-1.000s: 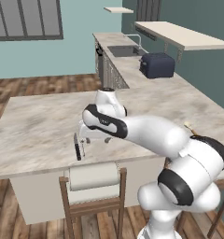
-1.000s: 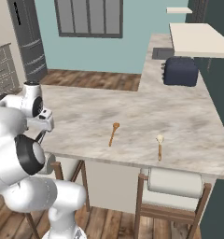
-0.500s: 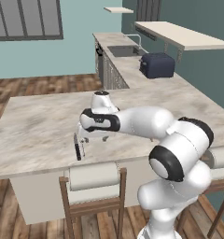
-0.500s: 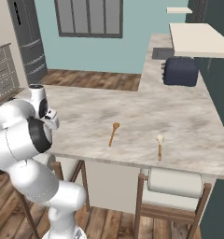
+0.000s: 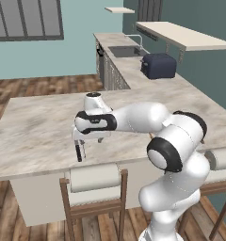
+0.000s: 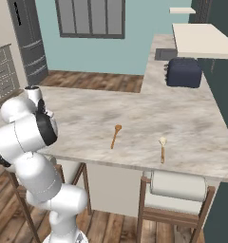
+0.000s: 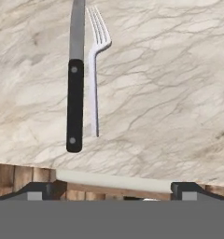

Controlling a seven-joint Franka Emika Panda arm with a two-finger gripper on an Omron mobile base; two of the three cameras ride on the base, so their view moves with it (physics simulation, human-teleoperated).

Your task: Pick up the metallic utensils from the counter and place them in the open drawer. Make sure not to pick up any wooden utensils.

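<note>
Metallic utensils lie on the counter beneath wide-open, empty jaws.

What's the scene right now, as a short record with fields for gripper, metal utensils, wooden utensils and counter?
gripper: open, above the near counter edge, holding nothing
metal utensils: black-handled knife and silver fork, side by side on the counter
wooden utensils: two wooden spoons, lying apart on the counter
counter: marbled stone island top
other: dark toaster on the wall counter
</note>
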